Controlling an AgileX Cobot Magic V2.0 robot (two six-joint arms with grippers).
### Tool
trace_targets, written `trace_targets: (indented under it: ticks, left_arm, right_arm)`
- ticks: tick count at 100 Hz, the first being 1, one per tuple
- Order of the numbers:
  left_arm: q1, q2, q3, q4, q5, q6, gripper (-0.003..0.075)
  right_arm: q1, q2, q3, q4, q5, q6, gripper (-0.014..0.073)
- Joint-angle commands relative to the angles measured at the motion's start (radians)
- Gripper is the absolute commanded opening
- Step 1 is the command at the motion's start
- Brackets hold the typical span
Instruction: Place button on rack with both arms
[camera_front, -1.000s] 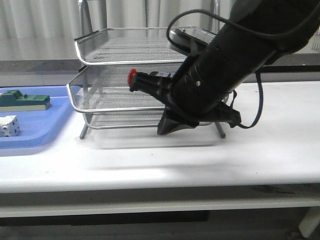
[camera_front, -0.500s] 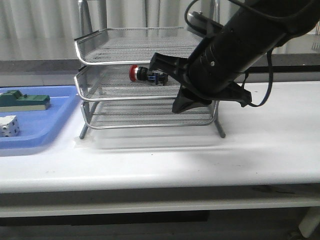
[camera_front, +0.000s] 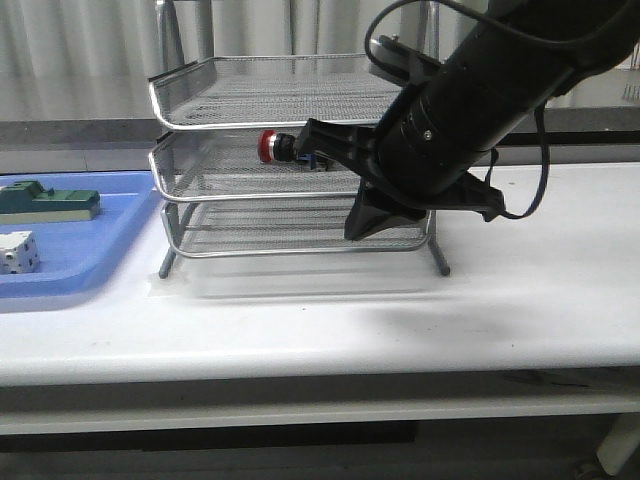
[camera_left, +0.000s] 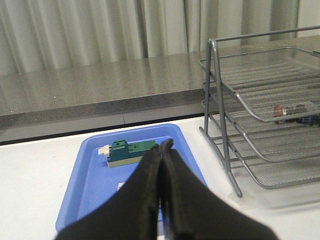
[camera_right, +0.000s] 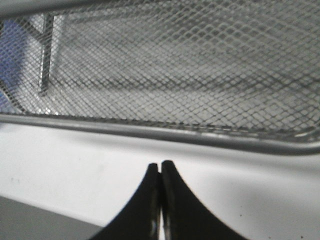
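Front view: the button (camera_front: 283, 147) lies on its side in the middle tier of the rack (camera_front: 200, 95). The right gripper (camera_front: 358, 228) is beside the rack's front.

Left wrist view: the left gripper (camera_left: 161, 148) is pressed closed, empty, above the blue tray (camera_left: 90, 185).

Right wrist view: its fingers (camera_right: 152, 175) are closed, empty, near the rack's rim.

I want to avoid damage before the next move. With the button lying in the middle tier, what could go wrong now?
1. The right hand, shut and empty, sits close in front of the rack; a careless retreat could bump or shift it.
2. The button lies on its side on the middle tier; a knock might roll it.
3. The right arm hides part of the rack in the front view.
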Motion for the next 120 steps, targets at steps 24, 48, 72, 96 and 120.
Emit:
trace_targets:
  ticks: [24, 48, 72, 96, 120]
  left_arm:
    - [0.001, 0.009, -0.026, -0.016, -0.079, -0.01, -0.0021]
    - [0.001, 0.009, -0.026, -0.016, -0.079, -0.01, -0.0021]
    - [0.001, 0.009, -0.026, -0.016, -0.079, -0.01, -0.0021]
    - [0.001, 0.009, -0.026, -0.016, -0.079, -0.01, -0.0021]
    - [0.001, 0.009, -0.026, -0.016, -0.079, -0.01, -0.0021]
  right_arm:
    - [-0.006, -0.163, -0.03, -0.14, 0.077, -0.013, -0.006]
    - [-0.008, -0.257, -0.028, -0.25, 0.142, -0.005, -0.006]
    - [-0.067, -0.376, 0.015, -0.319, 0.205, 0.009, -0.006]
    - [-0.183, -0.58, 0.152, -0.379, 0.202, 0.008, -0.006]
    - [-0.297, -0.828, 0.295, -0.416, 0.204, 0.008, -0.006]
